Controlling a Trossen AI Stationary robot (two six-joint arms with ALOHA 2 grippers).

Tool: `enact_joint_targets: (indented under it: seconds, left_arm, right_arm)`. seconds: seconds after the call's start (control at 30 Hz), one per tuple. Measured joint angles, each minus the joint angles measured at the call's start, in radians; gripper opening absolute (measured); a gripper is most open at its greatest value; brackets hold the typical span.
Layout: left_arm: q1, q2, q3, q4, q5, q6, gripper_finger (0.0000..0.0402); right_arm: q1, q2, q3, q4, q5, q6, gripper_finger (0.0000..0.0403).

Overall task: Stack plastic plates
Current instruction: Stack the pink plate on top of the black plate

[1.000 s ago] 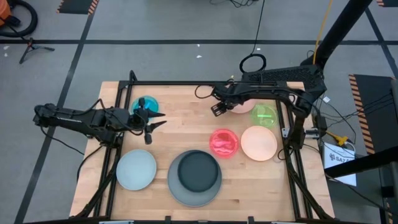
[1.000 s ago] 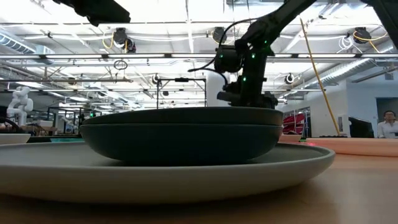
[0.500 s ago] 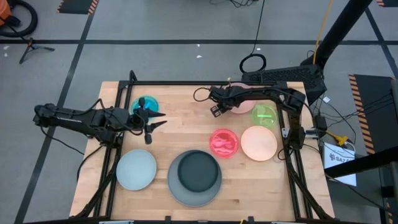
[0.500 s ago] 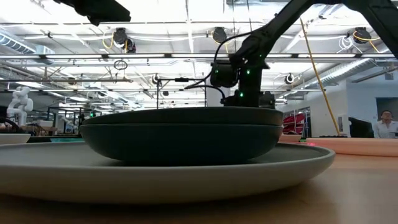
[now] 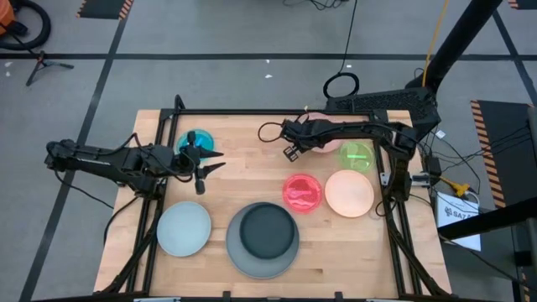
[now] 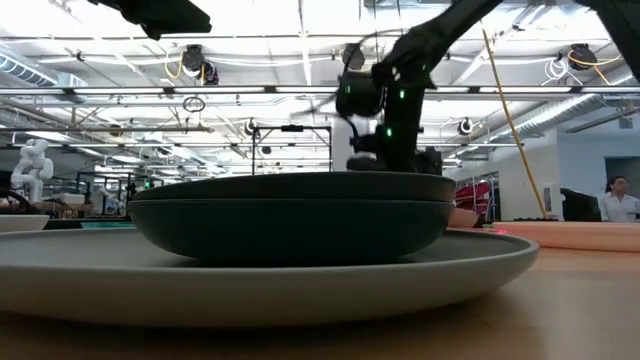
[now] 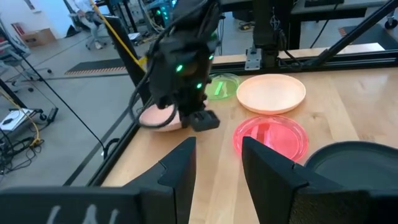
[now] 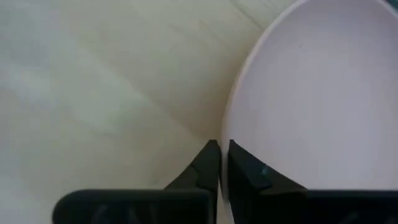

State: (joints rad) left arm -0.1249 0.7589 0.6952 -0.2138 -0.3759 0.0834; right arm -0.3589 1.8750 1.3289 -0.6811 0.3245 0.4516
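- One stack only had been built, as the high view showed it: a dark navy plate (image 5: 267,226) nested in the large grey plate (image 5: 243,256) at the desk's (image 5: 243,180) near edge. The pale blue plate (image 5: 184,229), red-pink plate (image 5: 301,192), peach plate (image 5: 349,193), green plate (image 5: 358,156) and small teal plate (image 5: 195,142) lay single and apart, so most of the stacking was left to do, as I judged it. The right claw (image 5: 293,148) was at the rim of a pale pink plate (image 5: 329,145) near the far edge; the left claw (image 5: 204,170) waited just beside the teal plate.
- Seen from the low view, the navy stack (image 6: 290,215) looked like two shallow, smooth-walled bowls, one inside the other, on the broad matte grey plate (image 6: 480,265).
- From the left wrist view, the left claw (image 7: 219,168) stood released with nothing between its fingers. The red-pink plate (image 7: 271,135) looked translucent and glossy, the peach plate (image 7: 271,92) opaque and flat-rimmed.
- In the right wrist view, the right claw (image 8: 219,163) was clenched thinly on the pale pink plate's (image 8: 311,93) smooth, curved rim, over pale wood grain.
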Motion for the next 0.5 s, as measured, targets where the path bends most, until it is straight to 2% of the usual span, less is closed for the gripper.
enact_joint_targets:
  seconds: [0.23,0.4,0.5]
  left_arm:
    - [0.0,0.0,0.0,0.0,0.0,-0.001,0.0136]
    - [0.0,0.0,0.0,0.0,0.0,-0.008,0.0136]
    - [0.0,0.0,0.0,0.001,0.0,-0.011,0.0136]
  right_arm:
    - [0.147,-0.131,0.0,0.007,0.046,-0.043,0.0006]
    - [0.305,-0.208,0.001,0.058,0.026,-0.089,0.0006]
    - [0.405,-0.235,0.001,0.126,-0.034,-0.134,0.0006]
